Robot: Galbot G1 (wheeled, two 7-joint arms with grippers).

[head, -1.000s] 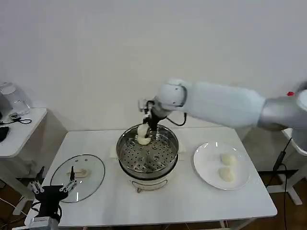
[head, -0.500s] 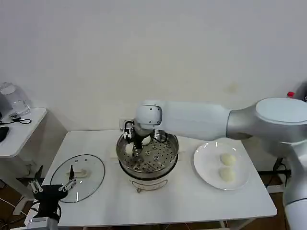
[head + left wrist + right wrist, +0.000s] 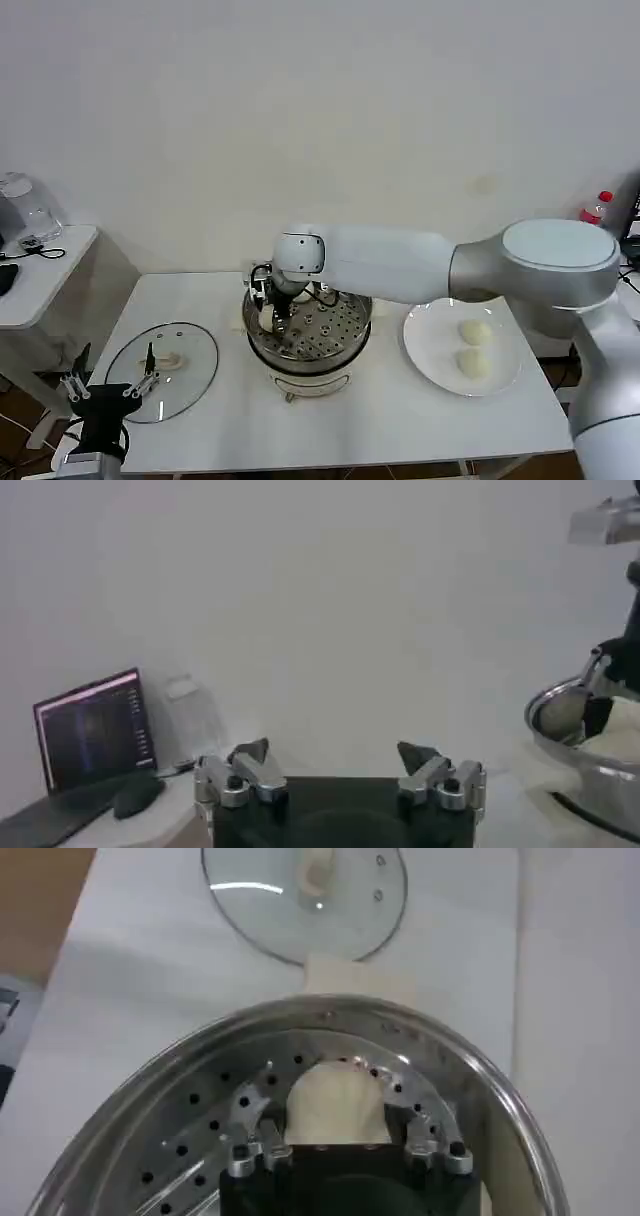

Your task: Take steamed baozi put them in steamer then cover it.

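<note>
The steamer [image 3: 355, 300] stands mid-table, a shiny perforated basket on a white pot base [image 3: 310, 378]. My right gripper [image 3: 272, 315] reaches down inside it at its left wall, shut on a cream baozi [image 3: 335, 1103] that rests low over the perforated floor [image 3: 180, 1118]. Two more baozi [image 3: 477, 333] [image 3: 473, 364] lie on the white plate [image 3: 430, 345] to the right. The glass cover [image 3: 190, 350] lies flat on the table to the left, its cream handle up. My left gripper [image 3: 105, 395] waits open at the table's front left corner, below the cover.
A low side table [image 3: 40, 270] stands off the left edge, and a laptop [image 3: 90, 730] with a mouse shows in the left wrist view. Bare table top lies in front of the steamer and between steamer and plate. My right arm spans above the plate.
My right gripper has carried the baozi from above the steamer's back rim down into the basket and over to its left side. The left arm has stayed still.
</note>
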